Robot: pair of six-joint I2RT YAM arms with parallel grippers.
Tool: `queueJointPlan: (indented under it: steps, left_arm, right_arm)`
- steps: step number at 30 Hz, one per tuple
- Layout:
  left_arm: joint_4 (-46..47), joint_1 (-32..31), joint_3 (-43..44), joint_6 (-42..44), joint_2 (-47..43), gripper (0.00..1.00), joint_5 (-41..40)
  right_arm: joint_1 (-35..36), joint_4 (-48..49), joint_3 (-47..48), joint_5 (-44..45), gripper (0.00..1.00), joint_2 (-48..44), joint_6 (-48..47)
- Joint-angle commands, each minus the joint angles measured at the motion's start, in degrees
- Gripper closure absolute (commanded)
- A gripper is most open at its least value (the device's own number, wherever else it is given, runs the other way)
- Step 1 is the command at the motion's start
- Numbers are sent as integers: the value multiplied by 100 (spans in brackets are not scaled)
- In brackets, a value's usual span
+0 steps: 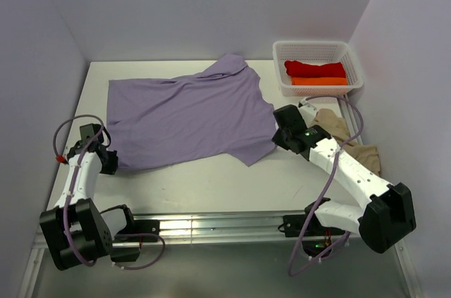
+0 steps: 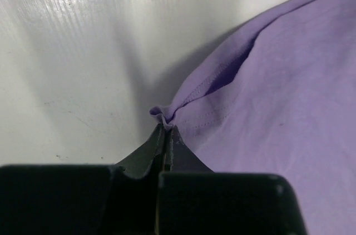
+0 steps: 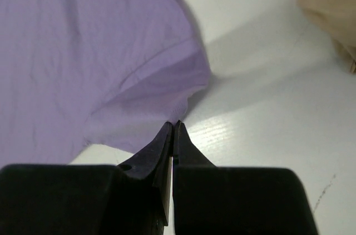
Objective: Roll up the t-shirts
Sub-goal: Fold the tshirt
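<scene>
Lavender t-shirt (image 1: 190,111) edges pinched in L fingers (image 2: 149,153) & R fingers (image 3: 157,149).

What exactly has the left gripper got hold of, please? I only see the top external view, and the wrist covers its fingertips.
Observer: The left gripper is shut on a small puckered bit of the lavender t-shirt, right at a corner of its stitched hem.
Operator: Thank you. Is the right gripper closed as well?
Observer: Yes, the right gripper is shut, and the shirt's edge tapers into its tips, so it appears pinched there.
</scene>
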Motion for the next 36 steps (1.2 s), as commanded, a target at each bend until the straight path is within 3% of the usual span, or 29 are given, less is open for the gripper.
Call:
queueJointPlan:
  steps: [1,24,36]
  left_arm:
    - [-195,-1,260,-55,-309,100,-78]
    - [-203,43,725,-266,6,100,-105]
    - [-81,228,1192,-266,788,100,62]
  right_arm:
    - [-241,532,327,-164,100,-175,-497]
    - [-558,498,2498,-691,100,1345,-1412]
    - [-619,296,3666,-841,100,2390,-2001]
